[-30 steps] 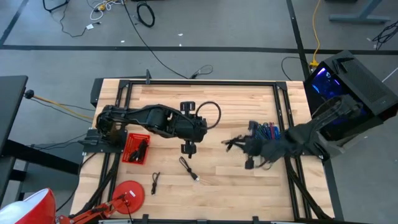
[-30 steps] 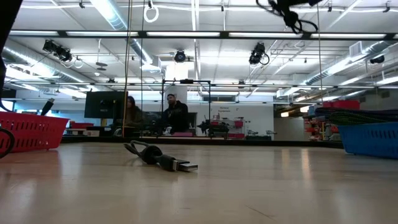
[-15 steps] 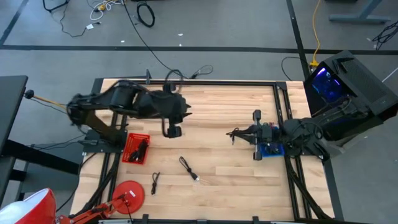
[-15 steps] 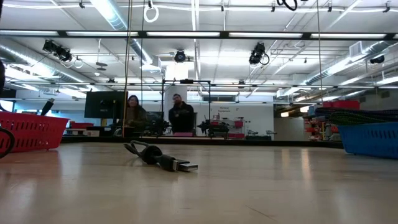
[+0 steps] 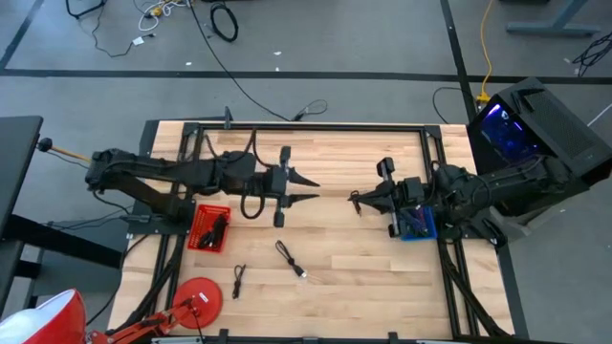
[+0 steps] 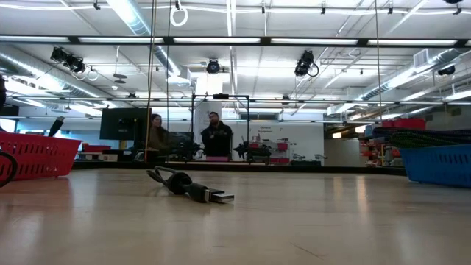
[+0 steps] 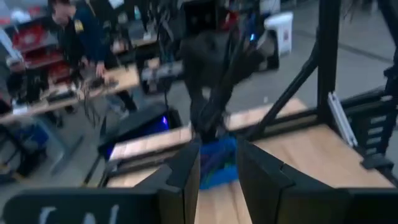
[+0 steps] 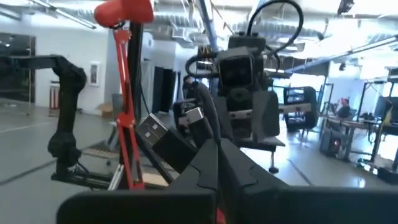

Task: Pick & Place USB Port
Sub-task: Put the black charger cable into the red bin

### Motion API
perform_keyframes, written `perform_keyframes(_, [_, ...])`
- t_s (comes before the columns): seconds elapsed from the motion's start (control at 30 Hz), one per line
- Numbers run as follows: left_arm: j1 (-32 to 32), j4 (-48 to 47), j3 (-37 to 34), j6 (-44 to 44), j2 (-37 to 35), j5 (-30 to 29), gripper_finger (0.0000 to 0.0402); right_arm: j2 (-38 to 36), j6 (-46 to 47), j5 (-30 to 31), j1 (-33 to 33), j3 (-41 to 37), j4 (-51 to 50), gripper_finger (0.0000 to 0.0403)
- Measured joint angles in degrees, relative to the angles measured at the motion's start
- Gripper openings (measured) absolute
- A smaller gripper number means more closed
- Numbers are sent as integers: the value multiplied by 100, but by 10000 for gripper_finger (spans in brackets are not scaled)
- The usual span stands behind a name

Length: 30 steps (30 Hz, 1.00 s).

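Observation:
A black USB cable [image 8: 176,147] with metal plugs is in my right gripper [image 8: 217,149], which is shut on it and hovers above the table's middle right [image 5: 356,199]. My left gripper [image 5: 308,187] is open and empty. It points toward the table's right side, facing the right gripper across a short gap; its fingers [image 7: 184,177] show in the left wrist view. Another USB cable [image 5: 290,260] lies flat on the table, nearer the near edge, also seen in the low view [image 6: 193,188]. A shorter cable [image 5: 237,279] lies left of it. My right gripper pinches the black USB cable between its two fingers just behind the plug ends [image 8: 189,155]. The fingers are about level and point toward the table's left. The cable is lifted clear of the table, and its plugs [image 8: 154,130] stick out past the fingertips.
A red basket [image 5: 209,227] holding cables sits at the left, a blue bin [image 5: 418,224] at the right under the right arm. A red round lamp base [image 5: 199,296] stands near the near-left corner. People sit at desks in the room beyond.
My left arm has unfolded: its gripper swung back toward the left, then stretched out level toward the right. My right gripper has risen with the cable, left the top of the low view, moved toward the far edge and uncovered the blue bin.

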Motion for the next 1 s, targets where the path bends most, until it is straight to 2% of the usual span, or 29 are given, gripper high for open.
perform_keyframes(0.23, [109, 928, -548, -8, 136, 371, 108, 411, 114, -318, -326, 7, 743, 0])
perform_keyframes(0.47, [98, 1634, -626, 201, 268, 495, 108, 1029, 304, -688, -532, 232, 997, 0])
perform_keyframes(0.67, [96, 1706, -622, 288, 319, 580, 108, 1460, 267, -1011, -613, 610, 992, 0])
perform_keyframes(1.0, [94, 1757, -624, 296, 317, 624, 108, 1900, 211, -1050, -663, 915, 991, 0])
